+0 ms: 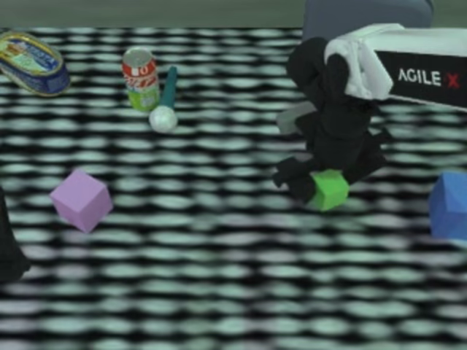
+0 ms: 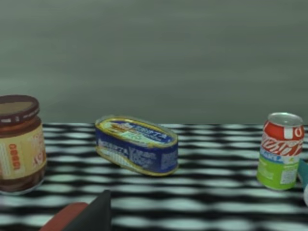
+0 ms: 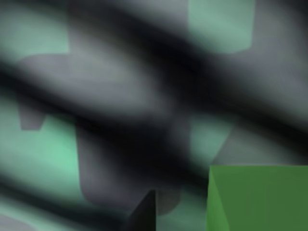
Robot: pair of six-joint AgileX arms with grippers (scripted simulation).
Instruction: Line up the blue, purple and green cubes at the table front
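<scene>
From above, my right gripper [image 1: 321, 191] is sitting open at the green cube [image 1: 332, 189] mid-table, open striped table [image 1: 219, 292] lying toward the purple cube [image 1: 81, 200] at left, the blue cube [image 1: 449, 206] crossing the right edge, while the left wrist view is showing a sardine tin [image 2: 136, 144] and soda can [image 2: 280, 150], and the right wrist view the green cube [image 3: 257, 197] close up

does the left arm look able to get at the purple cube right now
Probably yes. The purple cube sits alone on the table's left, nothing around it, close to the left arm parked at the left edge. The right gripper is busy at the green cube.
</scene>
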